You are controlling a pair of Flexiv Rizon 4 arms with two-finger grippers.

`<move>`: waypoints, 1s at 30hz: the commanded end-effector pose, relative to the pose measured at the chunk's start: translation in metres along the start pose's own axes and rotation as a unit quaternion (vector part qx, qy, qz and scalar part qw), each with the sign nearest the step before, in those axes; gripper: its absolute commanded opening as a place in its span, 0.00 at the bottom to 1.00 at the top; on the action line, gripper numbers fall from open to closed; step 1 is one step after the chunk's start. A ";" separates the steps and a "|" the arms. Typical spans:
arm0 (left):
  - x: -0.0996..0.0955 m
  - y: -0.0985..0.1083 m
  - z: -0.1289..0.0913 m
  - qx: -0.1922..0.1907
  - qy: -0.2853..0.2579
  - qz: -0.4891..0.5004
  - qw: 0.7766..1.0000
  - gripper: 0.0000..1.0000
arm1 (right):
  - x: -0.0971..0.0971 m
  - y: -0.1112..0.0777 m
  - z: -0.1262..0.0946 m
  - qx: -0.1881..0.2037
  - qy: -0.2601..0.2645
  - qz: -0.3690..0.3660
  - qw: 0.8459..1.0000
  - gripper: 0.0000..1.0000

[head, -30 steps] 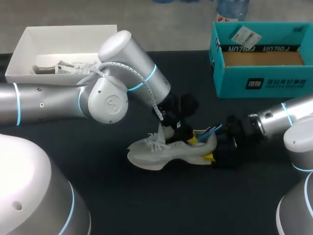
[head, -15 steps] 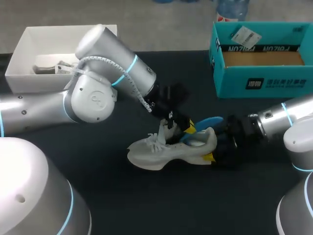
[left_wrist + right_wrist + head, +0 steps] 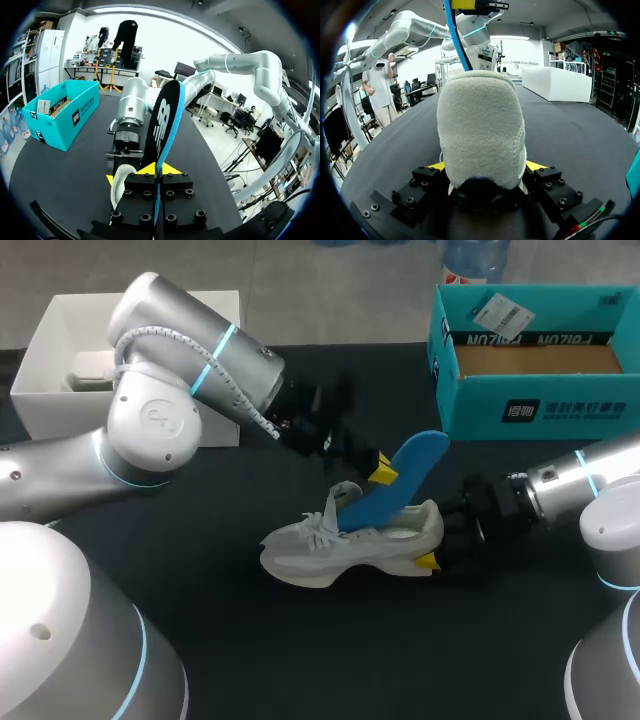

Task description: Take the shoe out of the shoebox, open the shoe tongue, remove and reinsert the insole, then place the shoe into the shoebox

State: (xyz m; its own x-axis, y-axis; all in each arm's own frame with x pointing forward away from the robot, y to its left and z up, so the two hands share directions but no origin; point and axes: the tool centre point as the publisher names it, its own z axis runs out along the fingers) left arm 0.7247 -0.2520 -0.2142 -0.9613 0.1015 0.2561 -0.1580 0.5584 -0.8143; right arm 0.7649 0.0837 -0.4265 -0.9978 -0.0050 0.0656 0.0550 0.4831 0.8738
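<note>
Black table (image 3: 300,660): right hand (image 3: 486,167) clamps heel of pale grey knit shoe (image 3: 330,550); left hand (image 3: 383,473) pinches blue foam insole (image 3: 392,490), seemingly half-out.

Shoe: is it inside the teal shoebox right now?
No, the shoe sits on the black table with its heel clamped in the right hand, well apart from the teal shoebox.

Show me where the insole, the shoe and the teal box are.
insole (image 3: 405,485): head view, middle of its blue face.
shoe (image 3: 320,562): head view, side of the forefoot.
teal box (image 3: 580,410): head view, front wall.
</note>
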 end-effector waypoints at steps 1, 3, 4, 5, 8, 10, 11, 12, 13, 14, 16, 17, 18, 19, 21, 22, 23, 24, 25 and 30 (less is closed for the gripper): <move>0.013 -0.018 -0.003 0.000 -0.003 0.017 1.000 0.00 | 0.001 -0.003 0.005 0.002 -0.001 0.000 1.000 0.00; 0.019 -0.029 0.000 -0.003 -0.004 0.025 1.000 0.00 | 0.001 -0.003 0.005 0.002 -0.001 0.000 1.000 0.00; 0.020 -0.034 0.002 -0.002 -0.010 0.018 1.000 0.00 | 0.001 -0.003 0.005 0.002 -0.001 0.000 1.000 0.00; 0.020 -0.034 0.002 -0.002 -0.010 0.018 1.000 0.00 | 0.001 -0.003 0.005 0.002 -0.001 0.000 1.000 0.00; 0.020 -0.034 0.002 -0.002 -0.010 0.018 1.000 0.00 | 0.001 -0.003 0.005 0.002 -0.001 0.000 1.000 0.00; 0.020 -0.034 0.002 -0.002 -0.010 0.018 1.000 0.00 | 0.001 -0.003 0.005 0.002 -0.001 0.000 1.000 0.00; 0.020 -0.034 0.002 -0.002 -0.010 0.018 1.000 0.00 | 0.001 -0.003 0.005 0.002 -0.001 0.000 1.000 0.00; 0.020 -0.034 0.002 -0.002 -0.010 0.018 1.000 0.00 | 0.001 -0.003 0.005 0.002 -0.001 0.000 1.000 0.00; 0.020 -0.034 0.002 -0.002 -0.010 0.018 1.000 0.00 | 0.001 -0.003 0.005 0.002 -0.001 0.000 1.000 0.00; 0.020 -0.034 0.002 -0.002 -0.010 0.018 1.000 0.00 | 0.001 -0.003 0.005 0.002 -0.001 0.000 1.000 0.00; 0.020 -0.034 0.002 -0.002 -0.010 0.018 1.000 0.00 | 0.001 -0.003 0.005 0.002 -0.001 0.000 1.000 0.00; 0.020 -0.034 0.002 -0.002 -0.010 0.018 1.000 0.00 | 0.001 -0.003 0.005 0.002 -0.001 0.000 1.000 0.00; 0.020 -0.034 0.002 -0.002 -0.010 0.018 1.000 0.00 | 0.001 -0.003 0.005 0.002 -0.001 0.000 1.000 0.00; 0.020 -0.034 0.002 -0.002 -0.010 0.018 1.000 0.00 | 0.001 -0.003 0.005 0.002 -0.001 0.000 1.000 0.00; 0.020 -0.034 0.002 -0.002 -0.010 0.018 1.000 0.00 | 0.001 -0.003 0.005 0.002 -0.001 0.000 1.000 0.00; 0.020 -0.034 0.002 -0.002 -0.010 0.018 1.000 0.00 | 0.001 -0.003 0.005 0.002 -0.001 0.000 1.000 0.00; 0.020 -0.034 0.002 -0.002 -0.010 0.018 1.000 0.00 | 0.001 -0.003 0.005 0.002 -0.001 0.000 1.000 0.00; 0.020 -0.034 0.002 -0.002 -0.010 0.018 1.000 0.00 | 0.001 -0.003 0.005 0.002 -0.001 0.000 1.000 0.00; 0.020 -0.034 0.002 -0.002 -0.010 0.018 1.000 0.00 | 0.001 -0.003 0.005 0.002 -0.001 0.000 1.000 0.00; 0.020 -0.034 0.002 -0.002 -0.010 0.018 1.000 0.00 | 0.001 -0.003 0.005 0.002 -0.001 0.000 1.000 0.00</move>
State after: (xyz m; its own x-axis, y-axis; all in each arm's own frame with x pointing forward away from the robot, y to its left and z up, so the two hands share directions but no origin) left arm 0.7106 -0.2705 -0.1823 -0.9705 0.1052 0.2170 -0.1228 0.5591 -0.8200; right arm 0.7649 0.0837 -0.4266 -0.9978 -0.0050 0.0656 0.0550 0.4831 0.8739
